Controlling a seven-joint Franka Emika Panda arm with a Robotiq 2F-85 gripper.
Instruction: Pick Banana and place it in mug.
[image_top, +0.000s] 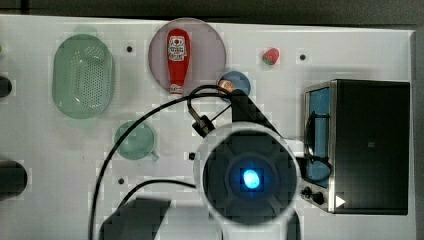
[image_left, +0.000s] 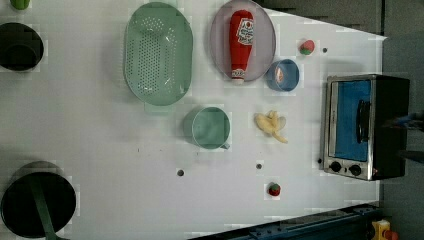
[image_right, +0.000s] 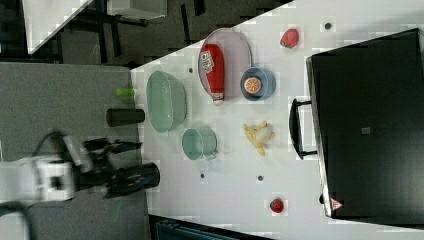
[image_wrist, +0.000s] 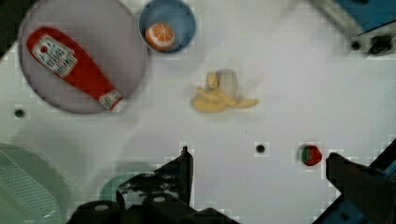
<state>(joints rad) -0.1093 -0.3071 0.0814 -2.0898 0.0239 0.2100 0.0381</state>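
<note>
We have the gripper (image_wrist: 259, 163) with its jaws spread wide and nothing between them, hanging above the table (image_left: 100, 150) with the banana (image_wrist: 219, 95) ahead of it and well apart from the fingers. The banana lies on bare table between the mug (image_left: 211, 128) and the toaster oven (image_left: 362, 125), just below the blue bowl (image_left: 282, 75) in the left view; the mug stands upright, open and empty, on the left view's left of the banana. In our judgement the step in hand is the approach. We should centre the open jaws over the thickest part of the lumpy body, turn the wrist so the fingers close across the narrow width rather than along the curve, and descend until the fingertips bracket it just above the surface. We should close only then, since an off-centre pinch on a tapered end would likely let the banana swing or slip.
</note>
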